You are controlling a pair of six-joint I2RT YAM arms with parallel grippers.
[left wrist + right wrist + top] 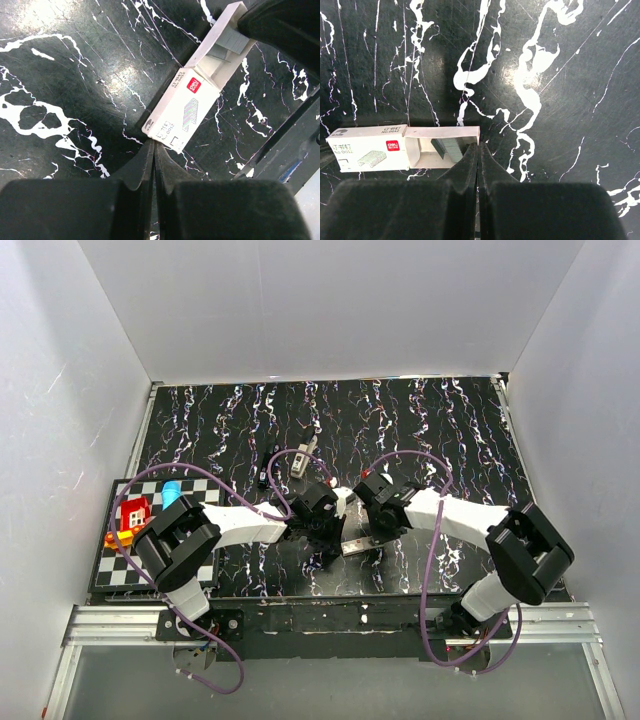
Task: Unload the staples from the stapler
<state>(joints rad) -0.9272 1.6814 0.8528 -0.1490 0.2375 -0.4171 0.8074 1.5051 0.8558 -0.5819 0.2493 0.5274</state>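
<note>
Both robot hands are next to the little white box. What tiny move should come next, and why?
Probably keep the left fingers at the end of the staple box and open the right fingers at its tray. Both sets of fingers are shut and empty, the right fingers at the box's open tray, while the stapler lies apart, untouched.

Spotting a white staple box (182, 112) lying slid open on the black marbled table (420, 430), grey staples (447, 146) showing inside it. Far left, noticing a checkered mat (115, 570) carrying a red toy (133, 510) and a blue cylinder (171, 490).
</note>
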